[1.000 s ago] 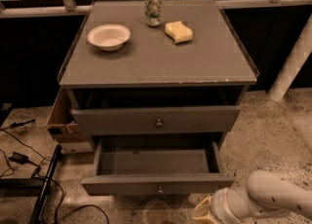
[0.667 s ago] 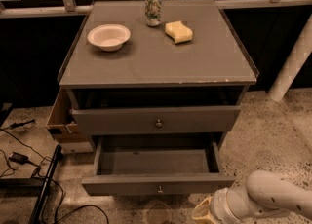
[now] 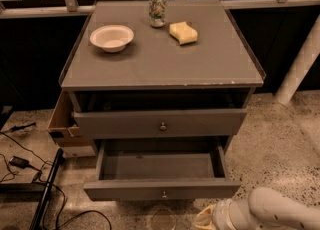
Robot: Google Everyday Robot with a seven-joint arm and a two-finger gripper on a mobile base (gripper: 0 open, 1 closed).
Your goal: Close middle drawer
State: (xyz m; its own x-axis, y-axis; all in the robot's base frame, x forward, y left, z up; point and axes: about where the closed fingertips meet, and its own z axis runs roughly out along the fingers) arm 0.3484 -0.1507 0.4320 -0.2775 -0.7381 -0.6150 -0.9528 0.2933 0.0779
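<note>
Grey middle drawer (image 3: 125,189) hangs open; my jaws, spread unclear, sit below-right, so I'd press squarely beside its knob (image 3: 164,194).

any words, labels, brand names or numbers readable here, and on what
No text is readable.
can on the cabinet top: printed design, too blurred to read.
middle drawer, pulled out: no markings on its front.
end effector at the bottom edge, below and right of that drawer: no label seen.

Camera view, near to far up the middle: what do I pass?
First the gripper at the bottom edge, right of centre → middle drawer, pulled out → upper drawer, slightly open → white bowl → drink can.
</note>
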